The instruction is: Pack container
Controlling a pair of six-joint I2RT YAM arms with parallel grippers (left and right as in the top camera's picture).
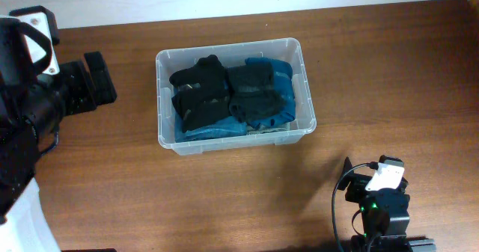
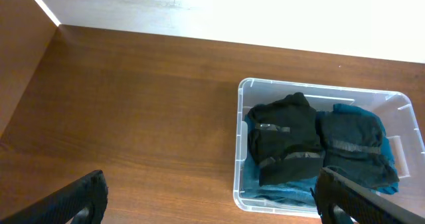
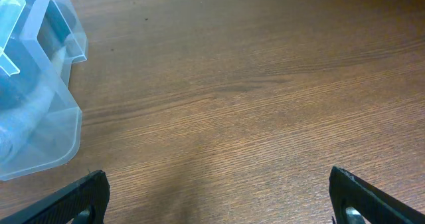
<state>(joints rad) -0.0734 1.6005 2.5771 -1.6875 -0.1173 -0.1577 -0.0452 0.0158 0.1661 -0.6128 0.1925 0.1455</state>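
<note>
Container (image 1: pixel 160 106) at mid-table (image 1: pixel 374 80), filled with folded dark garments (image 1: pixel 224 95).
Its thin clear plastic is probably light, slick on the walls and prone to flex when squeezed, so the rolled rim at a short end looks the surest hold. Left gripper (image 2: pixel 211 196) and right gripper (image 3: pixel 219 197) both hang spread wide, empty, apart from it.

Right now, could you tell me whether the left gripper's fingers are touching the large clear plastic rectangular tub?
Apart. The overhead view shows bare brown wooden table between the left gripper and the clear plastic tub.
</note>
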